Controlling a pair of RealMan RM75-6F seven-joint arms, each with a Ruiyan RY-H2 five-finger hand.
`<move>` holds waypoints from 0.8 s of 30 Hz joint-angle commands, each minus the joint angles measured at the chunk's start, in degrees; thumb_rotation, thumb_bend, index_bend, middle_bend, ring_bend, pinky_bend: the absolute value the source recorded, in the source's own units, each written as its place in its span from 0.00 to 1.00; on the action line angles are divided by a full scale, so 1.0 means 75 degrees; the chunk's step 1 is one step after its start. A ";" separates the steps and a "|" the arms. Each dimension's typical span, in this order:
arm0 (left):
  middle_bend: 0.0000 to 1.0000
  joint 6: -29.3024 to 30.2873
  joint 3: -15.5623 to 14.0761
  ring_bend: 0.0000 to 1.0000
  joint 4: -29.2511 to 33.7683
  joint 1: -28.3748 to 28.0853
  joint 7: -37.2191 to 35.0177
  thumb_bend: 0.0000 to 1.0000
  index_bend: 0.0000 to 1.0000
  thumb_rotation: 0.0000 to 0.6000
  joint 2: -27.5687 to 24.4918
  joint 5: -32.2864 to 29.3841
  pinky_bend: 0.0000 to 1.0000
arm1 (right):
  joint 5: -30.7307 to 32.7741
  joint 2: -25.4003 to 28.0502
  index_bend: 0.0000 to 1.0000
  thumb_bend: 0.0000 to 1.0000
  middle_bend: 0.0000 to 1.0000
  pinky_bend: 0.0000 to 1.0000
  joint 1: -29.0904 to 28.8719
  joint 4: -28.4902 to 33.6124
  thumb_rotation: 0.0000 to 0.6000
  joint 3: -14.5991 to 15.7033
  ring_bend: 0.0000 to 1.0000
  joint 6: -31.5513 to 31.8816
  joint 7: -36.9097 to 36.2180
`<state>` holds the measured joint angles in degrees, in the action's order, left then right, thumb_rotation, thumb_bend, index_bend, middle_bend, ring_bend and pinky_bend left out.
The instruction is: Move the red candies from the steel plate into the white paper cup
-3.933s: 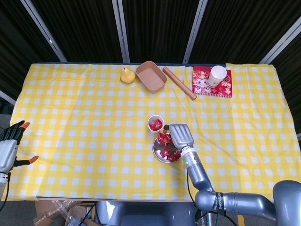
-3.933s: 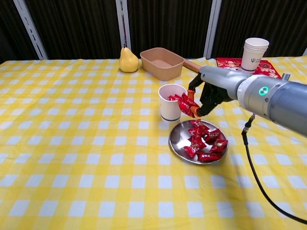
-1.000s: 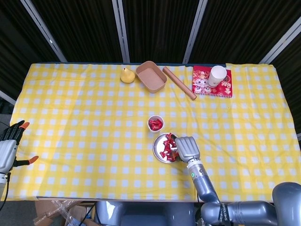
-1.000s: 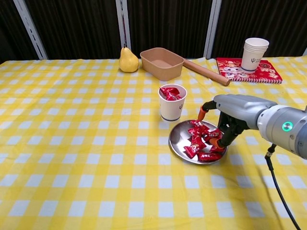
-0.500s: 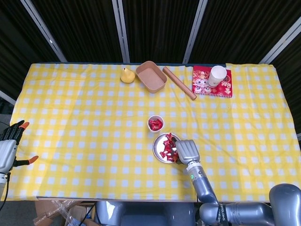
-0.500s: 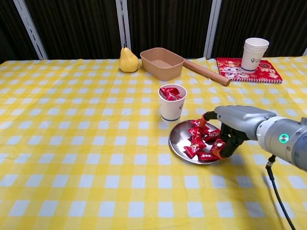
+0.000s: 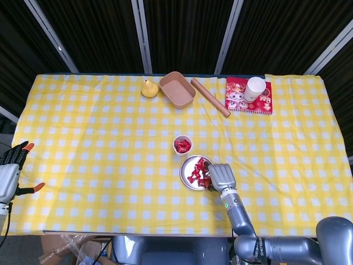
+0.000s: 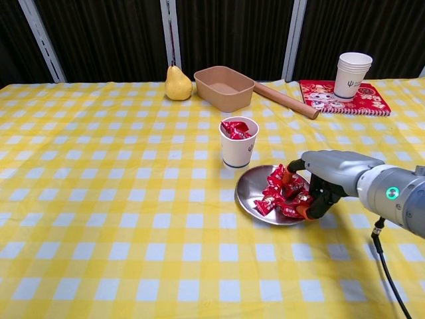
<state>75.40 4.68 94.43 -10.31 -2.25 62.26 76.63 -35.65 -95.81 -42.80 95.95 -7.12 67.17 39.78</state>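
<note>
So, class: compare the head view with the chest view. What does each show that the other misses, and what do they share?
Only the head view shows the left hand, fingers apart and holding nothing, over the table's left edge.

Only the chest view shows the right hand's fingers from the side, curled down among the red candies.

Both show the right hand at the steel plate, the white paper cup already holding candies, the pear, the brown tray, the wooden rod and the cup stack on the red booklet.
</note>
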 commanded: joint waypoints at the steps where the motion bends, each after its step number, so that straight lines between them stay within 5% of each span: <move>1: 0.00 0.0003 0.0001 0.00 0.0004 0.0001 0.0002 0.00 0.05 1.00 0.0000 0.0000 0.00 | -0.0023 0.0008 0.36 0.39 0.93 0.98 0.0020 0.0028 1.00 -0.0003 0.94 -0.0009 -0.0011; 24: 0.00 -0.0005 0.0012 0.00 0.0013 0.0007 -0.0038 0.01 0.05 1.00 -0.0009 -0.0020 0.00 | -0.0142 -0.0054 0.36 0.39 0.93 0.98 0.0142 -0.0139 1.00 -0.0100 0.94 -0.0078 -0.0107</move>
<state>75.36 4.77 94.52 -10.26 -2.54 62.19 76.48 -36.89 -96.24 -41.76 95.05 -7.85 66.66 38.84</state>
